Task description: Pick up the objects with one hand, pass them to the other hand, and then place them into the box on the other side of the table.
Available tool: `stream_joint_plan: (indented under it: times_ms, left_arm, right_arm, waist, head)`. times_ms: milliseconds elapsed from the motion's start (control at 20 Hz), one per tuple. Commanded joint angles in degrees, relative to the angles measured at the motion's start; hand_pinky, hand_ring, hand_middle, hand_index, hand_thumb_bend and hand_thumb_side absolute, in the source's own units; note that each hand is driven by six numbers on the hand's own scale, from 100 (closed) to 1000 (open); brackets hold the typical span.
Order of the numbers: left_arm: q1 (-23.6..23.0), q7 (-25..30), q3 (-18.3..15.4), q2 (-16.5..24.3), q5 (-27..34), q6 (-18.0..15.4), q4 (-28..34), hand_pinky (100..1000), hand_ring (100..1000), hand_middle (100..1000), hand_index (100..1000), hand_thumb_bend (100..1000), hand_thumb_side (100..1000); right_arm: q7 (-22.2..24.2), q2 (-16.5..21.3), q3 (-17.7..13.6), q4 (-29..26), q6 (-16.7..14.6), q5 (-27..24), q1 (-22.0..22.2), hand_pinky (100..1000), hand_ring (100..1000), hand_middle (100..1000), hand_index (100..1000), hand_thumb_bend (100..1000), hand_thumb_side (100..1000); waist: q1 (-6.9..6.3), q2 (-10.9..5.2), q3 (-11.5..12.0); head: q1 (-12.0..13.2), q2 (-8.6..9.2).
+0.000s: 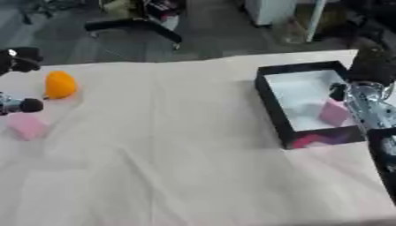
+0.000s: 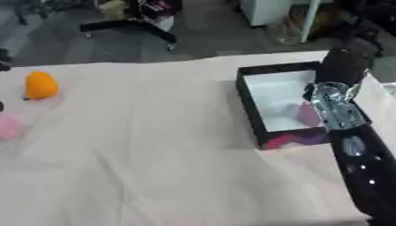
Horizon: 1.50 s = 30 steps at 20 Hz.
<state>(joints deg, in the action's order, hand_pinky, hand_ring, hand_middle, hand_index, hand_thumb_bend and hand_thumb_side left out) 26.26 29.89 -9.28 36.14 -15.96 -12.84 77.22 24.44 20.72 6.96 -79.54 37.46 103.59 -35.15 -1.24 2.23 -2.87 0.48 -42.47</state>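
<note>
An orange rounded object [image 1: 60, 84] lies on the cream cloth at the far left, with a pink block [image 1: 27, 127] a little nearer me. My left hand [image 1: 21, 106] shows only at the left edge beside them, fingers spread wide with nothing between them, touching neither. A black box [image 1: 271, 103] with a white inside stands at the right. In it a pink object [image 1: 334, 112] rests near the right wall. My right arm reaches up from the lower right, and its black right hand [image 2: 344, 66] hangs over the box's far right corner.
The table's far edge runs just behind the box and the orange object. Beyond it are a black chair base [image 1: 135, 26] and a white cabinet [image 1: 269, 11] on the floor. Wrinkled cloth [image 1: 170, 145] covers the middle of the table.
</note>
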Motion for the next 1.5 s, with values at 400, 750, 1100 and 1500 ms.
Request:
stream_joint_plan:
  times_ms: [400,750,1100,1500]
  left_arm:
    - [2.9,2.5,9.5,16.1,-9.0,-1.9,-13.3,879,819,788,927,828,398]
    - [8.5,4.5,17.5,17.2,-15.2,-4.0,-23.4,884,822,781,918,674,283]
    - [13.3,-2.2,19.6,15.6,-22.1,-6.3,-34.7,875,803,752,886,446,162]
    - [17.6,-10.2,19.9,12.3,-30.2,-6.5,-44.8,892,833,786,913,425,150]
  right_arm:
    - [-8.9,-10.3,10.9,-15.4,-5.0,-4.6,1.0,545,773,810,985,100,242]
    - [-15.1,-15.1,12.4,-25.5,-11.0,-10.4,5.7,522,764,801,983,100,260]
    - [-17.5,-14.6,11.9,-28.7,-11.8,-14.0,7.5,516,762,797,982,100,264]
    - [-18.4,-15.2,12.2,-28.9,-11.6,-15.0,7.1,509,759,794,983,100,271]
  waist:
    - [-1.14,-0.67,-1.3]
    - [-0.88,-0.22,-2.4]
    - [-0.76,0.24,-2.8]
    - [-0.42,1.21,-3.9]
  head:
    - [6.7,-1.01]
    - [8.5,-0.57]
    - [9.8,-0.67]
    - [14.2,-0.22]
